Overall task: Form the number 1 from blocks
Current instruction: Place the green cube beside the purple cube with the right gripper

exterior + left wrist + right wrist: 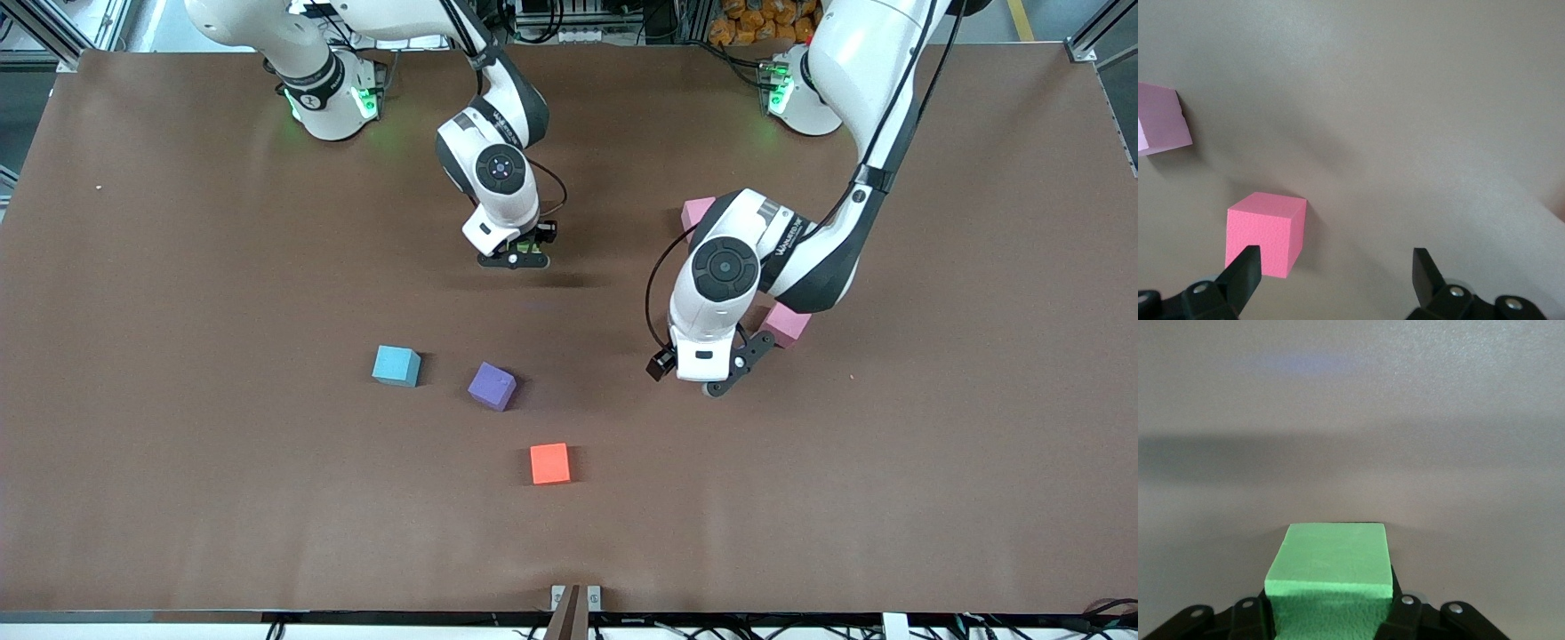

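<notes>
The right gripper [514,260] is clenched on the green block [1330,570], low over the middle of the table [178,267], farther from the front camera than the loose purple block [492,385]. The left gripper [1335,277] hangs released, a pink block [1265,232] on the table well below it [1245,267], not between them.

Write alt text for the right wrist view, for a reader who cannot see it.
A green block fills the lower middle of the frame, clamped between the black fingers of the right claw. Past it lies only bare brown table, crossed by a soft dark band of shadow.
</notes>
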`<state>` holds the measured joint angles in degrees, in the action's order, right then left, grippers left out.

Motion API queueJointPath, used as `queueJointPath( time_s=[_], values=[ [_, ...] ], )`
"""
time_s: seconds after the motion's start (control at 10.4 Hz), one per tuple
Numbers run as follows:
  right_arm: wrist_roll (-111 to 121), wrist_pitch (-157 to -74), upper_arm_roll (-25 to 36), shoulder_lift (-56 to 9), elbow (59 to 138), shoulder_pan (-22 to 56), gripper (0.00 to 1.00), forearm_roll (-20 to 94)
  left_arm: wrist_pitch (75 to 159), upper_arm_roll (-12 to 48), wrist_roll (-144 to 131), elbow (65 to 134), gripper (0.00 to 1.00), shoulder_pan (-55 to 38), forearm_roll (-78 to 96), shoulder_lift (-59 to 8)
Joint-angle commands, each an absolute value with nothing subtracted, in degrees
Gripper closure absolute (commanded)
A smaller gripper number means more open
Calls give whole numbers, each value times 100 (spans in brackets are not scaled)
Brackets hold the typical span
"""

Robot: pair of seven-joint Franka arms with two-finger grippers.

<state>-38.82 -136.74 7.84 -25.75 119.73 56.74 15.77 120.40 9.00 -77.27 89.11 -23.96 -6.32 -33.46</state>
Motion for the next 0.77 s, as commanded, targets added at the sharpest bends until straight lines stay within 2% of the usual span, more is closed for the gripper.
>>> queueJointPath(
  time_s=[0.0,0.39,0.68],
  values=[
    [-3929,-13755,773,-2479,12138,5687,0,1670,11988,940,-8049,8868,0,-2399,-703,-3410],
    [-3929,-13493,773,-2014,12147,5477,0,1661,11997,940,-8411,8754,0,-2356,-703,-3533],
    [-3833,-13245,782,-1452,12120,4784,0,1434,11875,932,-8368,9261,0,-2162,-703,-3498]
  ],
)
